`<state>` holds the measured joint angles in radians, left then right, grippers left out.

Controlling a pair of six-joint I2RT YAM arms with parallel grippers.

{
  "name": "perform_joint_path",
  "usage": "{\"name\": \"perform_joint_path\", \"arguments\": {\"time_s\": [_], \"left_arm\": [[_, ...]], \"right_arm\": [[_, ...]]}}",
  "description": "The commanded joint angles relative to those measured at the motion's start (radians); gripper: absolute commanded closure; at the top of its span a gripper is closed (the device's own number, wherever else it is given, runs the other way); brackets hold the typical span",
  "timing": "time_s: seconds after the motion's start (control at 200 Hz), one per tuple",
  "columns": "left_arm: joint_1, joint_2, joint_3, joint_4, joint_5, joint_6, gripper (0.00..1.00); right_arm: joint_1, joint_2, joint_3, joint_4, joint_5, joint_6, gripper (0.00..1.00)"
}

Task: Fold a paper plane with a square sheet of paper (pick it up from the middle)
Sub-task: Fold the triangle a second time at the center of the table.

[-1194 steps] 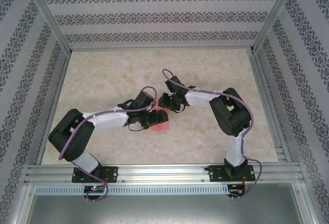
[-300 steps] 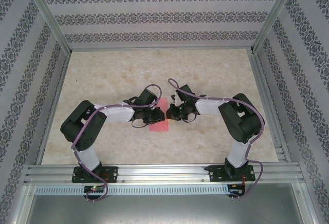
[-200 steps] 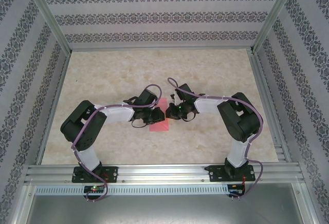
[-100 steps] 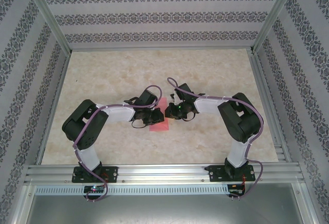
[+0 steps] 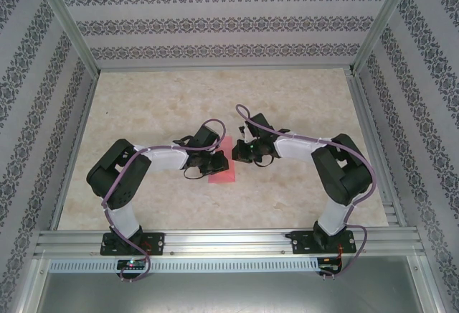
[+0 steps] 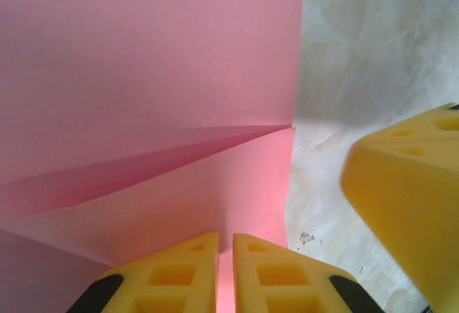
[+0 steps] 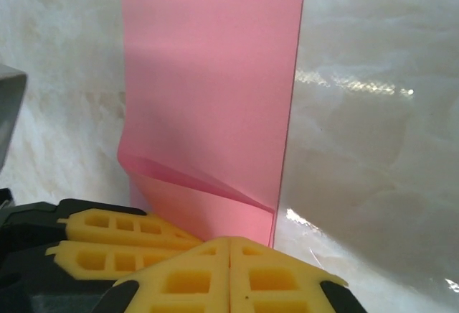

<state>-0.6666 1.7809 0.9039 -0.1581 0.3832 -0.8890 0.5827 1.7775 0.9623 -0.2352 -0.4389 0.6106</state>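
The square sheet of paper (image 5: 222, 174) lies flat on the worktop (image 5: 165, 97) about midway between the two arms. It is already doubled into a narrow strip whose long axis runs from the near side towards the far side, slightly tilted. The left gripper (image 5: 216, 161) reaches in from the left and sits over the strip's body at about mid-length. Its fingers (image 6: 179, 263) are drawn almost together; the thin slit between them shows pink, and whether a layer is nipped cannot be told. A loose upper flap (image 6: 143, 166) rises in a shallow diagonal just ahead of them. The right gripper (image 7: 229, 245) comes in from the opposite side at the strip's right-hand long edge, its fingers pressed fully together; contact with the paper cannot be confirmed. Judgement: both arms are equally near and face each other across the short axis, so the next crease depends on the left fingers pinning the strip while the right works along that edge.
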Motion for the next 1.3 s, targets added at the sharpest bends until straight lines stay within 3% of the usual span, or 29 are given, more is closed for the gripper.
{"name": "perform_joint_path", "arguments": {"time_s": [0.0,0.599,1.294], "left_arm": [[0.013,0.014,-0.007,-0.004,-0.009,-0.012,0.87],[0.029,-0.073,0.023,-0.025,-0.018,0.017,0.86],[0.071,-0.008,-0.001,-0.081,-0.103,0.037,0.87]], "right_arm": [[0.017,0.042,0.032,0.009,-0.010,0.006,0.95],[0.018,0.134,0.056,-0.084,0.058,-0.063,0.97],[0.018,0.167,0.062,-0.095,0.071,-0.071,0.97]]}}
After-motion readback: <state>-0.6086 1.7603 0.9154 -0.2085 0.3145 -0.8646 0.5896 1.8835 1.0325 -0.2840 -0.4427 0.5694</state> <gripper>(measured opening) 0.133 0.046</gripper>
